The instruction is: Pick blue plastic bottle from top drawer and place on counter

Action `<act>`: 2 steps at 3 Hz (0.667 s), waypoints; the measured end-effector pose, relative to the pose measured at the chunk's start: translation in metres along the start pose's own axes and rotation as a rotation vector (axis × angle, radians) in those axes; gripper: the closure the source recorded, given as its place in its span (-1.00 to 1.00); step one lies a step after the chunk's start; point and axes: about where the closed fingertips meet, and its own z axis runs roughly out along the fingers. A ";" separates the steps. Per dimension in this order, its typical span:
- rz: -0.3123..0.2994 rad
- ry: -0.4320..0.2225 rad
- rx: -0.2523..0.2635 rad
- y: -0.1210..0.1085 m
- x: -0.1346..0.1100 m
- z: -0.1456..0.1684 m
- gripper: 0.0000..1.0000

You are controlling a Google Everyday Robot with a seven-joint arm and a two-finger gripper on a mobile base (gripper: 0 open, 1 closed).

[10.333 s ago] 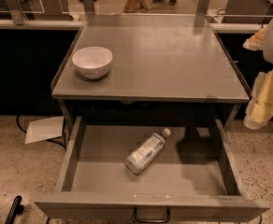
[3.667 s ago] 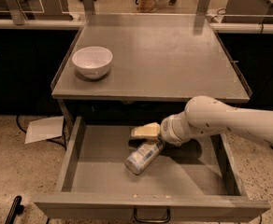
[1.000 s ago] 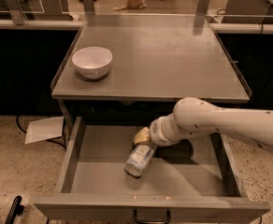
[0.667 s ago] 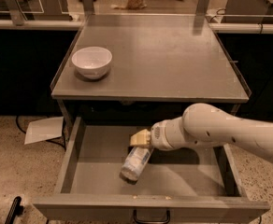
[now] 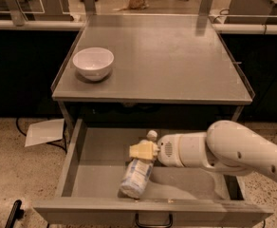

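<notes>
The blue plastic bottle (image 5: 136, 175) lies slanted inside the top drawer (image 5: 190, 186), its white cap pointing toward the back and its base close to the drawer's front wall; whether the base rests on the drawer bottom cannot be told. The gripper (image 5: 144, 151) reaches in from the right and appears clamped across the bottle just below the cap, so the hold sits at one end, not the middle. That is the main risk: on lifting, the heavier body may swing down or twist in the pads, and smooth round plastic (likely thin enough to give under a squeeze) could slide out and drop back into the drawer. A second hazard is above: the cap lies close under the front edge of the counter (image 5: 176, 56), so a straight rise could knock bottle or wrist against it; the move probably needs to come forward first. The bowl (image 5: 93, 62) stands on the counter's left, well apart from the open middle, so placement there looks safe.
</notes>
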 end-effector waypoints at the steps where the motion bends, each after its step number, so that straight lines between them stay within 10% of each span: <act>1: -0.037 -0.045 0.033 -0.017 0.002 -0.026 1.00; 2: -0.037 -0.045 0.033 -0.018 0.002 -0.026 1.00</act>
